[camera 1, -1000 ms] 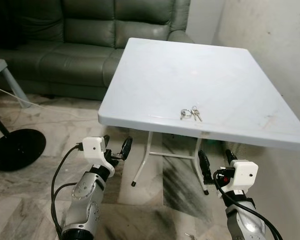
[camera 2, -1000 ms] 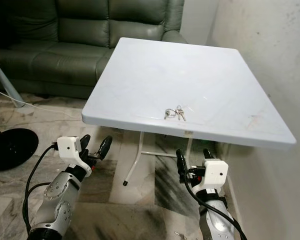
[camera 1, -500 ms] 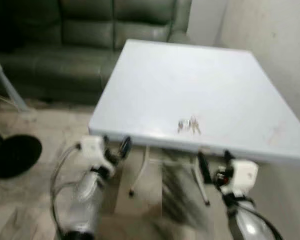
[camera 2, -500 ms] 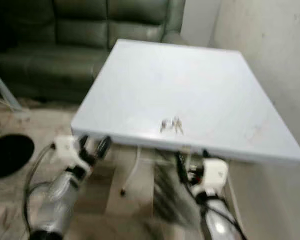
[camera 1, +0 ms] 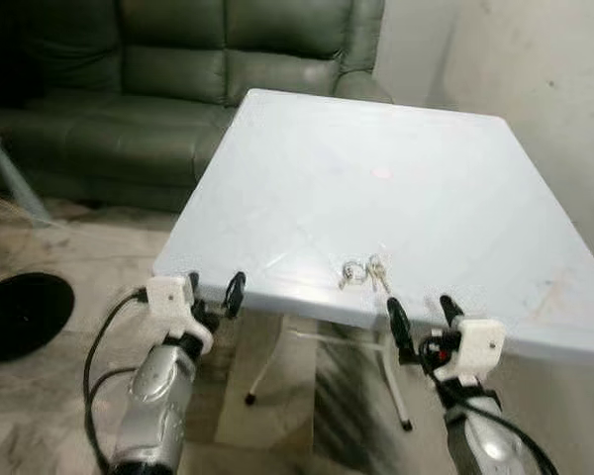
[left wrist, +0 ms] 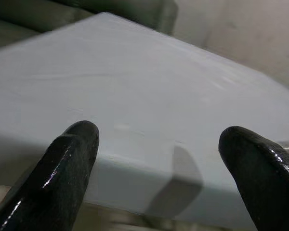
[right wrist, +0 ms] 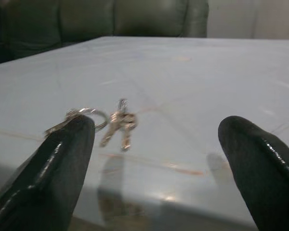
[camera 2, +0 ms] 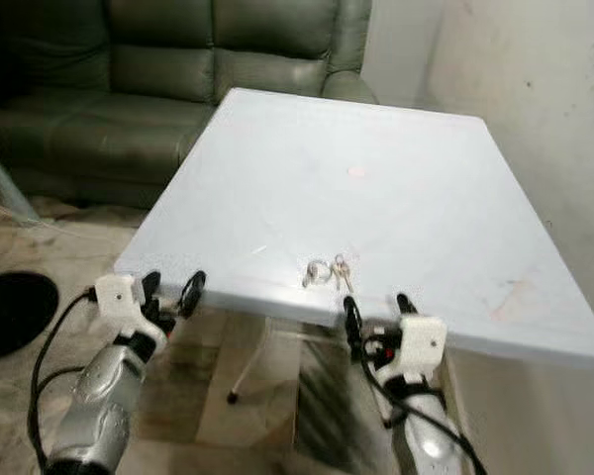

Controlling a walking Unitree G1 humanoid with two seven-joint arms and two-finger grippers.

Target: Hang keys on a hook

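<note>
keys: small silver bunch on ring, flat on white table | both tools wide open, empty

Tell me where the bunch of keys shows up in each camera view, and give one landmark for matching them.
Left eye view: keys near the table's front edge.
Right eye view: keys, same spot.
Left wrist view: keys partly in it, at the right edge.
Right wrist view: keys just beyond the right tool, nearer one finger.
Shared landmark: the white table.

Pale grey-white table, green sofa, silver keys, black fingers.
</note>
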